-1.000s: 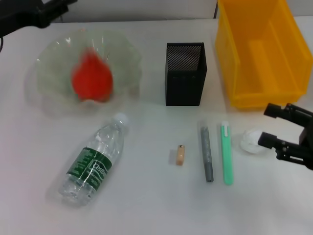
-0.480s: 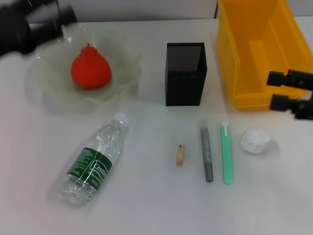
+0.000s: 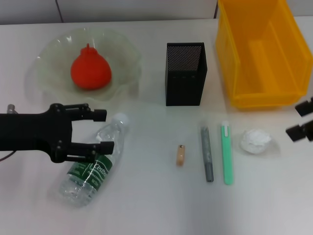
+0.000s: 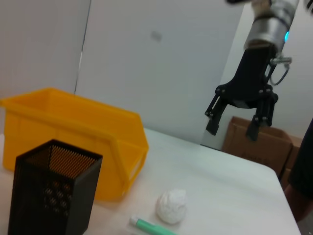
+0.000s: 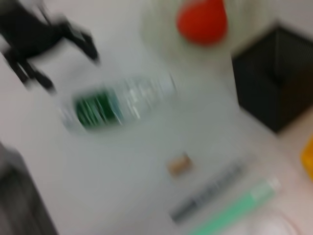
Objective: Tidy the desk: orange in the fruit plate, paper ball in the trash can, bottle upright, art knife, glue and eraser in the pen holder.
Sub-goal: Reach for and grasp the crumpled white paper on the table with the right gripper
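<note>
The left pincer (image 3: 100,129) reaches in well above the white bench (image 3: 146,205) from the robot's left, its two fingers spread wide and gripping nothing; the upper finger (image 3: 93,113) appears just beside the cap end of the bottle (image 3: 93,161), and the lower finger (image 3: 95,147) crosses over the bottle's body near the green label, clear of the plastic. The bottle lies on its side, white cap pointing toward the far side of the bench and body slanting back toward the robot's left. Just beyond the pincer sits the fruit plate (image 3: 124,78), with the orange (image 3: 90,71) resting in its hollow, nub upward. To the right of the plate the pen holder (image 3: 185,81) stands upright, and farther right the trash can (image 3: 293,63) sits at the bench's far right corner. In front of the pen holder, well apart from the bottle, lie three small things side by side: the eraser (image 3: 180,154), then a grey stick (image 3: 207,152), then a green art knife (image 3: 226,152), the two long ones roughly parallel. The paper ball (image 3: 255,141) lies on the bench just right of the knife, in front of the trash can. The right pincer (image 3: 304,120) is at the right edge near the paper ball, apart from it; the left wrist view shows its fingers (image 4: 213,117) parted, holding nothing, raised above the bench.
</note>
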`<move>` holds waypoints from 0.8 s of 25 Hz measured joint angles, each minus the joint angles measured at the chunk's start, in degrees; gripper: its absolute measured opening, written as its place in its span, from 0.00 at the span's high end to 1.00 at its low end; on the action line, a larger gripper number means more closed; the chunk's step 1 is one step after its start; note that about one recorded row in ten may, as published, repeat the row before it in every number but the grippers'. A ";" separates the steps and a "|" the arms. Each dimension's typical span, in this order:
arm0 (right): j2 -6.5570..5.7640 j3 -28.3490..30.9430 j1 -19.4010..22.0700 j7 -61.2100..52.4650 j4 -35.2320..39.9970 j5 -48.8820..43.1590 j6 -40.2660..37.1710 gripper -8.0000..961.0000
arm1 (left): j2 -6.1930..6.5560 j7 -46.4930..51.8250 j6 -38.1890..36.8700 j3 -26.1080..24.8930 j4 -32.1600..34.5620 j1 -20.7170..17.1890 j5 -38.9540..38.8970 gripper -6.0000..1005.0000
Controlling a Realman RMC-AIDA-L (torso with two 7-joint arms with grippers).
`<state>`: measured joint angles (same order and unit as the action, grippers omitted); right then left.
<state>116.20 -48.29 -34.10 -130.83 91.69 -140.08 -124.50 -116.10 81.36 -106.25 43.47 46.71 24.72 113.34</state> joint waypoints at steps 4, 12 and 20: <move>2.69 -9.37 -1.09 -1.65 1.63 -12.44 2.35 0.18 | -0.35 0.93 1.06 -0.11 0.08 0.50 0.95 0.18; 3.40 -22.33 -0.23 -4.79 -7.75 -16.43 18.57 0.17 | -0.87 1.11 1.60 -0.10 -0.09 0.94 1.22 0.19; 3.41 -34.38 -2.14 -6.69 -19.13 -16.19 33.07 0.19 | -1.00 1.60 1.77 -0.08 -0.42 1.02 1.36 0.19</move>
<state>119.62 -82.67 -36.24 -137.52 72.55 -156.28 -91.43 -117.10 82.96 -104.48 43.38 46.29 25.75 114.70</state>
